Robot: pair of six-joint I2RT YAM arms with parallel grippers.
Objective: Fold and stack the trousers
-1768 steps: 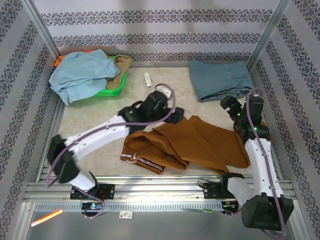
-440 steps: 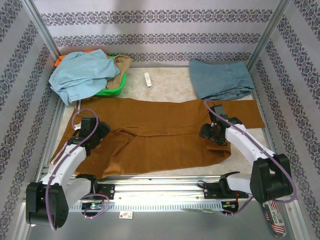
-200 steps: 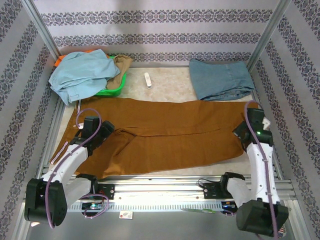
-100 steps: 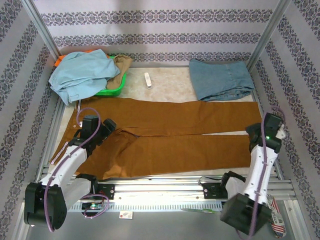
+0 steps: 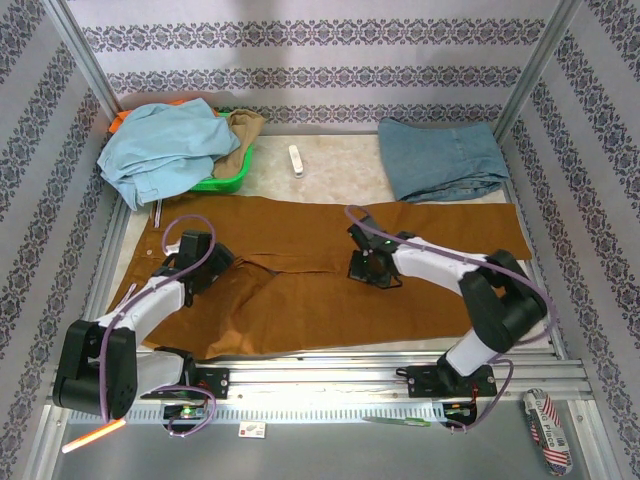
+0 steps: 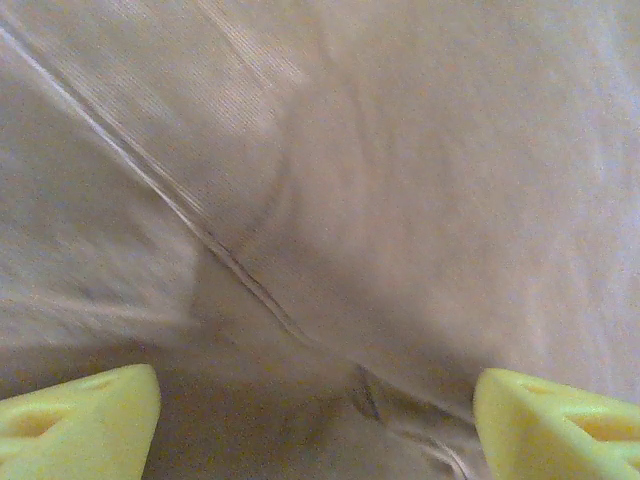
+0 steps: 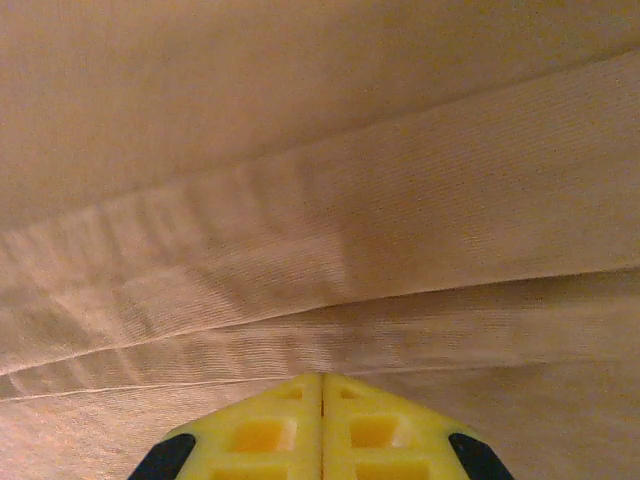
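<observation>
The rust-brown trousers [image 5: 420, 305] lie spread flat across the table, waist at the left and both legs running to the right. My left gripper [image 5: 210, 265] hovers low over the seat area near the waist. In the left wrist view it [image 6: 318, 425] is open, with its yellow fingertips [image 6: 85, 420] far apart over a diagonal seam in the cloth [image 6: 400, 200]. My right gripper [image 5: 368, 268] is moving across the middle of the trousers, where the two legs meet. In the right wrist view it [image 7: 321, 380] is shut, tips against a fold line in the cloth [image 7: 300, 150], with nothing seen between them.
A green basket [image 5: 228, 178] with a pale light-blue garment [image 5: 160, 145] stands at the back left. A folded faded denim piece [image 5: 445, 158] lies at the back right. A small white object [image 5: 295, 160] sits between them. Metal frame posts [image 5: 75, 50] flank the table.
My right gripper has swung from the far right end of the near leg to the middle of the trousers. The left gripper has moved left and down. Since earlier, the crumpled trousers have been spread flat.
</observation>
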